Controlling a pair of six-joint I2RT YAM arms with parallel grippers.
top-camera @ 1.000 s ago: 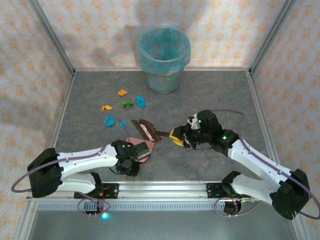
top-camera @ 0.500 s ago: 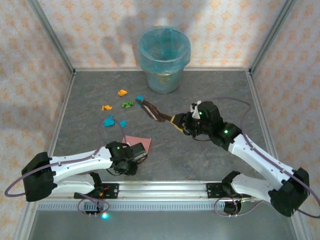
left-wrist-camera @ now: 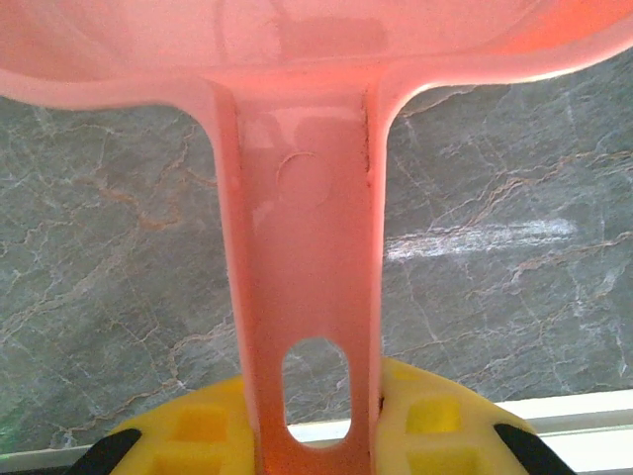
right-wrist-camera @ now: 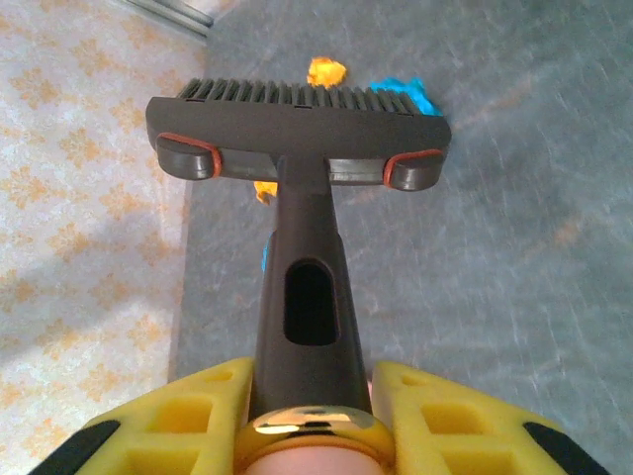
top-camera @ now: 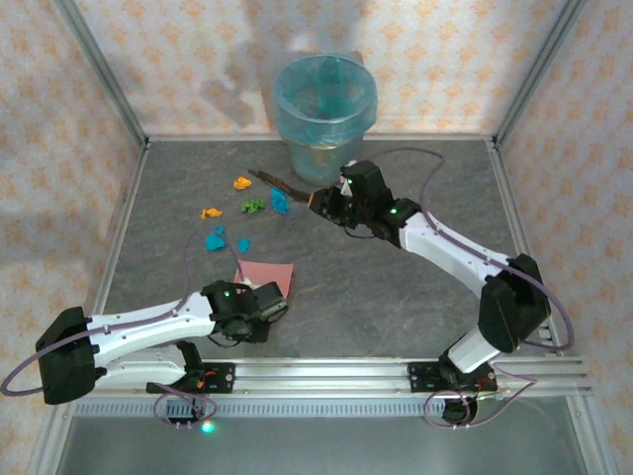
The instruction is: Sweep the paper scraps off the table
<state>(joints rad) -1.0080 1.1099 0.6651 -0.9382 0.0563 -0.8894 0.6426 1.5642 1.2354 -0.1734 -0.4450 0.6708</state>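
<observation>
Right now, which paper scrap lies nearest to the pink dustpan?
The smaller cyan scrap, just beyond the pink dustpan at its far-left corner. The larger cyan scrap lies further left, and all the others lie further back.

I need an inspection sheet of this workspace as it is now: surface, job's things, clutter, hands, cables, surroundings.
Surface: table, dark grey, marbled, flat.
Job's things: paper scraps, orange, green and cyan, scattered far left; pink dustpan just nearer than them; brush with its head by the farthest scraps.
Clutter: nothing seen.
Hands: left hand shut on the dustpan handle; right hand shut on the brush handle.
Cables: purple cables along both arms, looping loose.
Surroundings: blue-lined bin at the far edge; patterned walls; aluminium frame.
</observation>
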